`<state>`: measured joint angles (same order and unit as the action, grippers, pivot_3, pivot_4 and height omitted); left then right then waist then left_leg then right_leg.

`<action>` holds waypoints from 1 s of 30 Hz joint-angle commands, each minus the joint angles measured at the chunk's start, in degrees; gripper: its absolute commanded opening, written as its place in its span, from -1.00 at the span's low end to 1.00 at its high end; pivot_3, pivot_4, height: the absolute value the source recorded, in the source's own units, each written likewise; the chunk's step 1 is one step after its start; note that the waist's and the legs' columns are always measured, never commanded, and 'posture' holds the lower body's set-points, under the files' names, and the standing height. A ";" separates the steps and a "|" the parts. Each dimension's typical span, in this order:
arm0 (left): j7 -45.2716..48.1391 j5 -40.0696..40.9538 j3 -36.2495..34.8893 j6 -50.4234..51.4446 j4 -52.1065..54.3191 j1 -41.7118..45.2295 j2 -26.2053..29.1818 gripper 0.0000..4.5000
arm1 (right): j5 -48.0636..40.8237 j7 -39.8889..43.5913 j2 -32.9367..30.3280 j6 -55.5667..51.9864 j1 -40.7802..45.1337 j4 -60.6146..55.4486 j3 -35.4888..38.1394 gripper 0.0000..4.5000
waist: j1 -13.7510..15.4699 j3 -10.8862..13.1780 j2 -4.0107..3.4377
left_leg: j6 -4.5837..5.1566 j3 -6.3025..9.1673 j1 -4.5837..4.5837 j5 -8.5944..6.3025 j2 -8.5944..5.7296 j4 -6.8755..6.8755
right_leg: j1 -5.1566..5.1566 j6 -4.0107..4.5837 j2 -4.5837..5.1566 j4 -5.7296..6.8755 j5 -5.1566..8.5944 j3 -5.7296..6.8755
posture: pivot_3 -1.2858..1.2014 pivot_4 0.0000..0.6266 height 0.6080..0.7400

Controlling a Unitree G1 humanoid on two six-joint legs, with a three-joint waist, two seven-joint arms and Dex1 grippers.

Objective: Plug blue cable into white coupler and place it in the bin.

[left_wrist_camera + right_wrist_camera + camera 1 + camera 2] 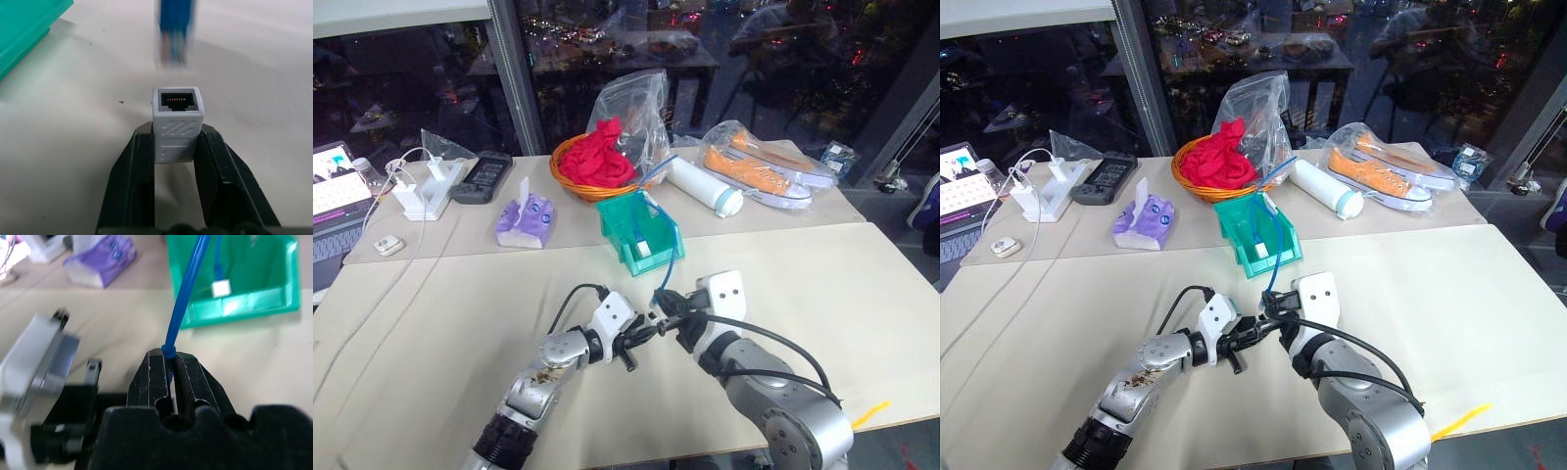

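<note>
Over the near middle of the table, my left gripper is shut on the white coupler, a small boxy piece whose open socket faces away from the wrist. Just beyond the socket hangs the blurred plug end of the blue cable, apart from the coupler. My right gripper is shut on the blue cable, which arcs up and back into the teal bin. The two grippers meet tip to tip in front of the bin.
Behind the bin stands an orange basket of red cloth with a plastic bag. A purple tissue pack, white power adapters and a laptop lie to the left. A white cylinder and bagged orange shoes lie to the right.
</note>
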<state>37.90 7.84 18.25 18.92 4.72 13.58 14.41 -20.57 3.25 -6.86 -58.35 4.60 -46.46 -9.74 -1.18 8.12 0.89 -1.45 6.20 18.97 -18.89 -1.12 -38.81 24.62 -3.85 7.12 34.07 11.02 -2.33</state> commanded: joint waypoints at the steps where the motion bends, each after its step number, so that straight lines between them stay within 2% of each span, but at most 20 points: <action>1: 0.13 -0.20 0.16 -1.23 1.51 0.62 -0.26 -0.72 | 0.94 0.32 -0.42 2.79 -0.13 -0.37 -1.30 -1.00 | 0.00 0.00 0.00 | 0.00 0.00 0.00 0.00 0.00 0.00 | 0.00 0.00 0.00 0.00 0.00 0.00 | 0.03 -0.52 0.87; 16: 0.33 -0.16 0.56 -1.08 2.29 0.39 0.21 -0.72 | 3.82 0.24 -1.68 4.66 -1.62 1.28 -2.67 -1.00 | 0.12 0.00 0.00 | 0.00 0.00 0.00 0.00 0.00 0.00 | 0.00 0.00 0.00 0.00 0.00 0.00 | 0.03 -0.52 0.87; 20: 0.38 -2.56 2.02 -3.74 0.71 0.08 1.19 -0.72 | 4.34 0.52 -1.99 4.74 -1.69 1.23 -2.97 -1.00 | 0.12 0.00 0.00 | 0.00 0.00 0.00 0.00 0.00 0.00 | 0.00 0.00 0.00 0.00 0.00 0.00 | 0.03 -0.52 0.87; 30: -0.89 -4.62 3.08 -14.74 -7.87 -2.34 -2.24 -0.72 | 3.97 0.64 -0.55 8.94 -2.80 -0.92 -1.08 -1.00 | 0.54 0.00 0.00 | 0.00 0.00 -0.12 0.00 0.00 -0.03 | -0.22 0.00 0.00 -0.02 0.00 0.01 | 0.03 -0.52 0.87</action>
<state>36.97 4.37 20.11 6.07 -1.02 12.10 12.79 -16.30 3.71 -7.97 -52.07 1.48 -44.32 -12.05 -0.63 8.12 0.89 -1.45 6.20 18.78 -18.89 -1.12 -38.85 24.33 -3.85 7.12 34.05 11.03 -2.32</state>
